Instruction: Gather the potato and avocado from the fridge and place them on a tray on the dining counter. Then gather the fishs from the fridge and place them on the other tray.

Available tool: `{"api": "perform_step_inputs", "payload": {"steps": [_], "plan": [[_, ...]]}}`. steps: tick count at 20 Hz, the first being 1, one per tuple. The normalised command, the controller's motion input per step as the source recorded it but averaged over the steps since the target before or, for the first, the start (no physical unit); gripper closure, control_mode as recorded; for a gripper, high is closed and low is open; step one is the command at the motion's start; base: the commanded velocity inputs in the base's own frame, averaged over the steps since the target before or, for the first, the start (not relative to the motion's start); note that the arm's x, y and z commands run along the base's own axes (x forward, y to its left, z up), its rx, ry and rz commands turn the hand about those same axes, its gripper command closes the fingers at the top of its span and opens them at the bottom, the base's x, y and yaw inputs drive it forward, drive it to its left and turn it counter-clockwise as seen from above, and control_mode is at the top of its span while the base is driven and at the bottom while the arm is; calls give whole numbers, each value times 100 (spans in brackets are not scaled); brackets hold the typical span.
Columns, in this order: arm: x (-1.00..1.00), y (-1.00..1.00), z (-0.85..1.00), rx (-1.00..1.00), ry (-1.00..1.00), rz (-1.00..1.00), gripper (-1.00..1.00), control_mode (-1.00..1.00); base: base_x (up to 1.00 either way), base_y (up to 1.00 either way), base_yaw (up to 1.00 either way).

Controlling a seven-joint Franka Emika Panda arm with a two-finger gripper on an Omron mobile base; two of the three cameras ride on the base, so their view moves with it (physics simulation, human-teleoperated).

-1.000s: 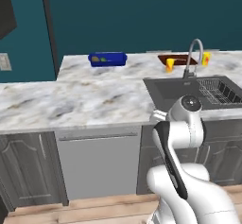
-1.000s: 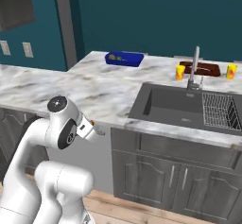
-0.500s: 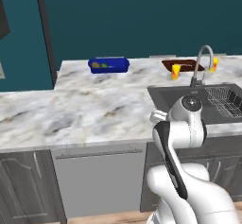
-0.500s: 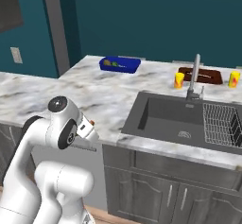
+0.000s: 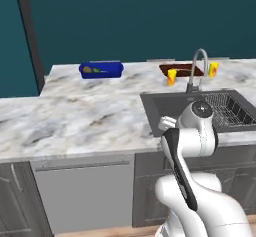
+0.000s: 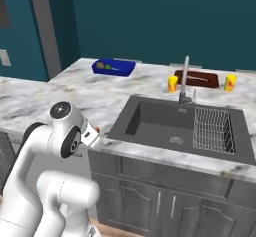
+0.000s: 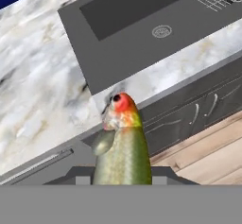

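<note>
blue tray [image 5: 101,70]: far left on the tabletop [image 5: 75,116], produce inside.
sink [image 6: 175,126]: between robot and goal.
other tray [image 6: 197,78]: behind the faucet [image 6: 184,83], two yellow cups [image 6: 172,83] beside it.
fish [image 7: 122,142]: held in the end effector, head outward, over the tabletop edge.
risk: the slim fish may slip, or clip the faucet on approach.
hidden: fingertips; second fish hard to make out.

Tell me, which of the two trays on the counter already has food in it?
The blue tray, at the far left of the dining counter, holds small greenish and brownish pieces. The reddish-brown tray, behind the faucet, holds something thin and pale.
</note>
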Motion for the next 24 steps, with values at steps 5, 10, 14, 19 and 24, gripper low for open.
{"api": "perform_step_inputs", "payload": {"steps": [5,10,14,19,24], "plan": [[0,0,0,0,0,0,100,100,2,-78,0],[0,0,0,0,0,0,100,100,0,-90,0],[0,0,0,0,0,0,100,100,1,-93,1],[0,0,0,0,0,0,100,100,2,-96,6],[0,0,0,0,0,0,100,100,6,-99,14]]}}
